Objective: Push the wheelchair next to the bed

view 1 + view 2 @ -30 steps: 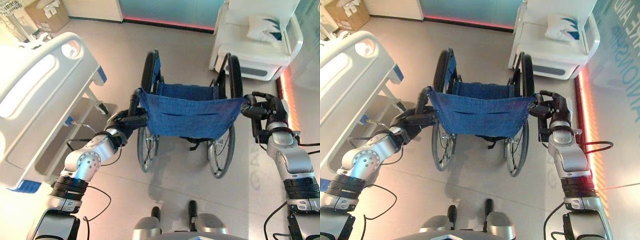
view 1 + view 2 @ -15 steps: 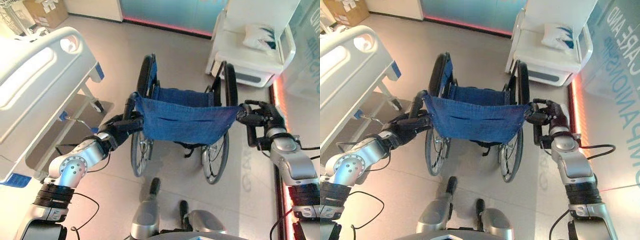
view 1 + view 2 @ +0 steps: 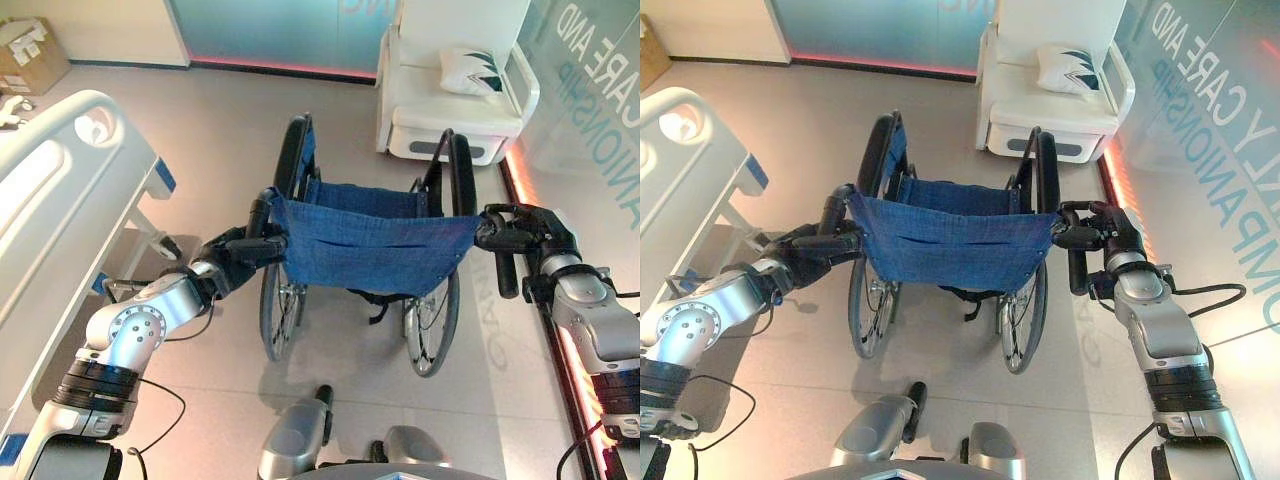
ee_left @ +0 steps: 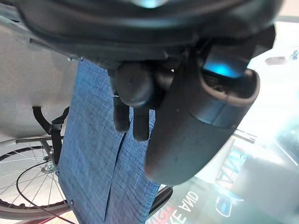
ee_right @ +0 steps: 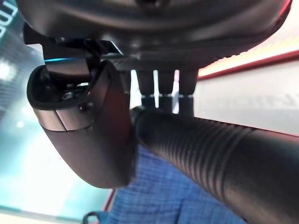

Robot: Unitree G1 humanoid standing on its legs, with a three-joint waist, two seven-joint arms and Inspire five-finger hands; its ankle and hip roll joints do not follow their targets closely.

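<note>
In the left eye view: wheelchair (image 3: 370, 250) standing on the floor (image 3: 210, 130) straight ahead, blue backrest toward the camera, left hand (image 3: 235, 255) wrapped on the left push handle (image 3: 262, 212), right hand (image 3: 520, 235) wrapped on the right push handle (image 3: 492, 232); bed (image 3: 60, 210) off to the left, white footboard near the left elbow, a clear strip of floor between bed and left wheel; white armchair (image 3: 455, 85) with a cushion (image 3: 472, 72) beyond the wheelchair on the right, cardboard box (image 3: 30, 55) in the far left corner. In the right eye view: same layout, wheelchair apart from the bed, not yet alongside it. In the left wrist view: fingers (image 4: 133, 121) curled down against the blue fabric, thumb closed beside them, handle itself mostly hidden under the hand. In the right wrist view: ribbed black grip (image 5: 205, 154) lying across the palm, fingers curled over it and thumb closed on the near side. Judged step: mid-push, both grips set, chair rolling forward beside the bed. Next move likely calls for steady forward pressure from both hands with a slight bias leftward, bringing the left wheel close along the bed frame without striking it, and keeping clear of the armchair ahead.
</note>
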